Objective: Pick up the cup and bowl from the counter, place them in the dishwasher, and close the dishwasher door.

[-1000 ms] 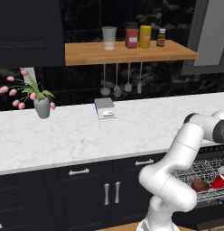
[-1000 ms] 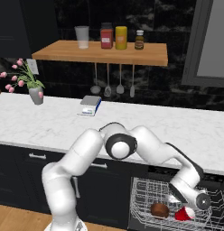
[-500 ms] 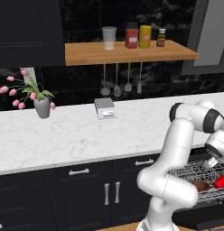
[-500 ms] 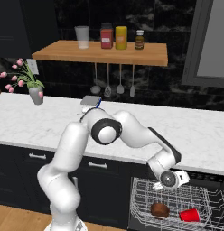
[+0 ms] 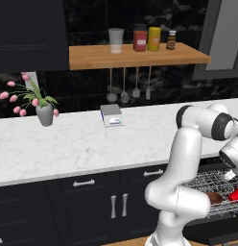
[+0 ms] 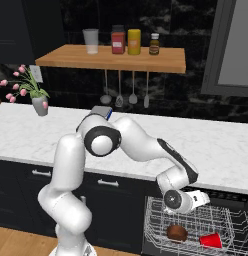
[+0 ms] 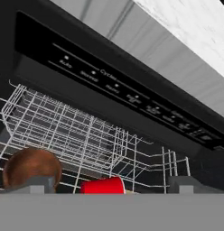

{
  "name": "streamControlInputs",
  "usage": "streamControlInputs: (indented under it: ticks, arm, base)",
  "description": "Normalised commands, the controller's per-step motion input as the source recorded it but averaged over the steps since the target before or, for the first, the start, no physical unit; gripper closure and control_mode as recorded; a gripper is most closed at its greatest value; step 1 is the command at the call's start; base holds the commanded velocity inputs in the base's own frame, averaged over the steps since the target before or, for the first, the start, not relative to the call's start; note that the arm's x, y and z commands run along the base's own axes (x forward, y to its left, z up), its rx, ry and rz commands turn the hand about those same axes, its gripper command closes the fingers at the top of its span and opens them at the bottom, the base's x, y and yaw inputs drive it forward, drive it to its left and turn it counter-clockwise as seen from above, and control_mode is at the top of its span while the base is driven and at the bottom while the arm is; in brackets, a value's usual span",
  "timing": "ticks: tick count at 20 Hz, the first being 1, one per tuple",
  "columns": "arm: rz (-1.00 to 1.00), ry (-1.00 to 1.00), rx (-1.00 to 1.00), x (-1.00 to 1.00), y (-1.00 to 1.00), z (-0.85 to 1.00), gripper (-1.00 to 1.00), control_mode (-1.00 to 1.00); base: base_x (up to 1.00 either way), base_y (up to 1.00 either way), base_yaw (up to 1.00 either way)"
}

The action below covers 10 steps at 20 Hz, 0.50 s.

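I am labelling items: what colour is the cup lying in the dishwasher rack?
Red; the cup shows best in the right base view.

A home kitchen, rendered.
A white marble countertop [image 5: 82, 144] ran over dark navy cabinets [image 5: 92, 206]; a wooden shelf [image 5: 140, 55] carried jars above hanging utensils [image 5: 124, 89], a flower vase [image 5: 44, 114] stood by, and the open dishwasher [image 6: 196, 235] showed its wire rack.

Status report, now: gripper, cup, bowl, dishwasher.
Gripper open, empty, above the silver wire rack. Small red cup on its side and dark reddish-brown bowl both in rack. Dishwasher not yet shut.
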Motion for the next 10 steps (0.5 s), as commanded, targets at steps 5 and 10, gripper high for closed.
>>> streamControlInputs:
  ticks: [5,10]
  arm:
    - [-0.13,-0.08,0.09,-0.32,-0.09,0.0,-1.0,-1.0]
    - [-0.14,-0.07,0.13,-0.01,-0.07,0.12,-1.0,-1.0]
  base:
    - [0.0,0.0,0.0]
    - [0.0,0.0,0.0]
